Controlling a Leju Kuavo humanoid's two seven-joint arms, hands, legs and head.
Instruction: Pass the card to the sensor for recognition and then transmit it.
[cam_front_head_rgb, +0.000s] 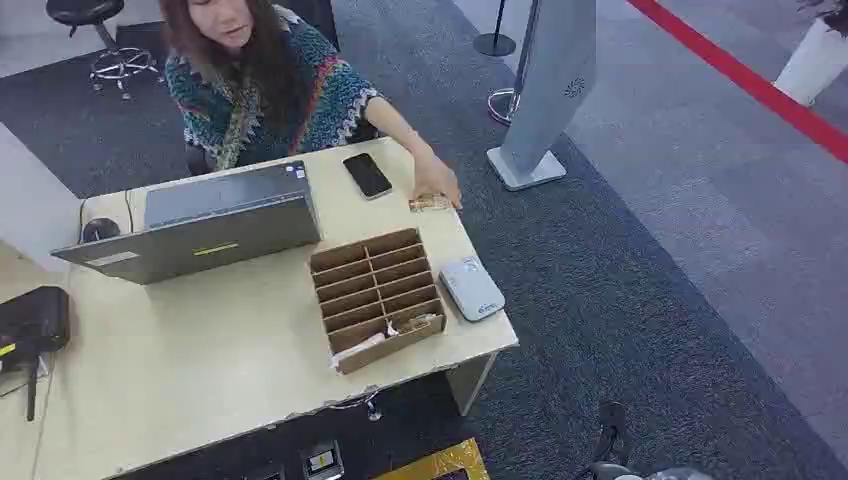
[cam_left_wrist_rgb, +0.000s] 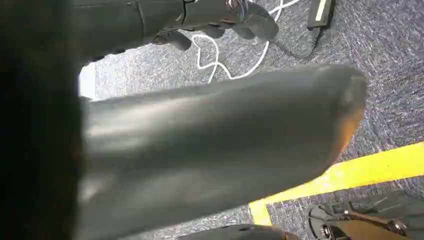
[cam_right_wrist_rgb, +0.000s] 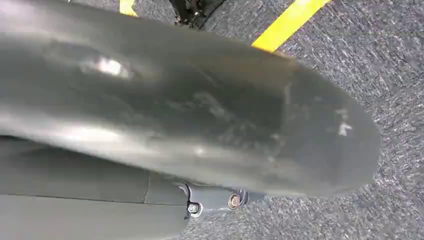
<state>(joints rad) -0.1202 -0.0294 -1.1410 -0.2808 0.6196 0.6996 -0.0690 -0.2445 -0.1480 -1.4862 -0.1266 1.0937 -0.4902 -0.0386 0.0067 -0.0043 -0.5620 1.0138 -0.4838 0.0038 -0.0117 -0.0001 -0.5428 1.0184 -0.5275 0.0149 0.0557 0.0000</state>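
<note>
Card (cam_front_head_rgb: 430, 203) not yet picked up; a person's hand (cam_front_head_rgb: 436, 184) rests on it.
Left hand (cam_left_wrist_rgb: 220, 17) hangs with fingers curled, empty; right hand (cam_right_wrist_rgb: 200, 115) state unclear; next, reach for card, then sensor (cam_front_head_rgb: 471, 288).

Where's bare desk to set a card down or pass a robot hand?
Widest bare patch: near-left desk, between the laptop, divider box and front edge. Crowded on the right: box, white reader, phone, and a person's hand on a card.
</note>
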